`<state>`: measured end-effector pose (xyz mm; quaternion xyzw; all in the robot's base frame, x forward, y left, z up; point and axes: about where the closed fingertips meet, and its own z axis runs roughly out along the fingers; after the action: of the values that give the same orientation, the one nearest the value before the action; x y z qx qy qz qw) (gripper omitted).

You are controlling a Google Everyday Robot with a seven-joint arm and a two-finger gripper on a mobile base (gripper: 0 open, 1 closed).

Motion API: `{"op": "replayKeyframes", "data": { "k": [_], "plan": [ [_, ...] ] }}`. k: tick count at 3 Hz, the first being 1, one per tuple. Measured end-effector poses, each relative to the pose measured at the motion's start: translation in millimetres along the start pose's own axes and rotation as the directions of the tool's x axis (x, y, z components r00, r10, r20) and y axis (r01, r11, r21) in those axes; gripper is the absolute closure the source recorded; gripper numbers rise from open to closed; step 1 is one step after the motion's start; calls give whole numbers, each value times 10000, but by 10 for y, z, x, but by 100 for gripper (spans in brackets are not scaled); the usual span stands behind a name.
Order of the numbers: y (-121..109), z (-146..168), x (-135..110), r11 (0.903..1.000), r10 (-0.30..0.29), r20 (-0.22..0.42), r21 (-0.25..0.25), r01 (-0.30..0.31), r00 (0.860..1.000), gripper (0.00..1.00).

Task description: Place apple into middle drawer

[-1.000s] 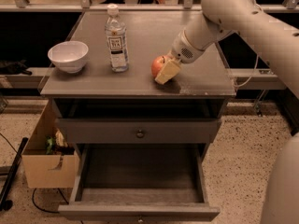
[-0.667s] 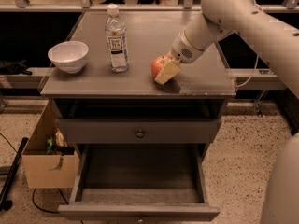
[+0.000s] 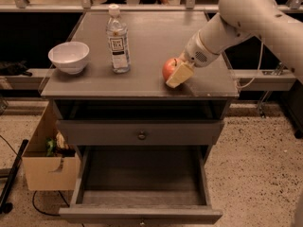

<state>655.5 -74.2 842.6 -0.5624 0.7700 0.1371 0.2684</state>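
Gripper (image 3: pixel 175 73) looks clamped on the apple (image 3: pixel 168 67), which sits on the bench top close to the front edge, toward the front-right corner. My worry is that it's round, so a weak pinch could let it slip, roll off that edge and miss the open middle drawer (image 3: pixel 142 174) below.

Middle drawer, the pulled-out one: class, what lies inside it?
The middle drawer shows a bare floor; its rear is hidden under the drawer front above. The apple sits on the cabinet top, at the end effector.
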Motion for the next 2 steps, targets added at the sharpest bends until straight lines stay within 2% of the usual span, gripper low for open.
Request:
{"op": "replayKeyframes", "data": {
  "k": [1, 2],
  "plan": [
    [237, -390, 37, 9983, -235, 726, 545, 196, 9971, 100],
    [731, -816, 136, 9907, -460, 1572, 1337, 249, 9865, 100]
  ]
}}
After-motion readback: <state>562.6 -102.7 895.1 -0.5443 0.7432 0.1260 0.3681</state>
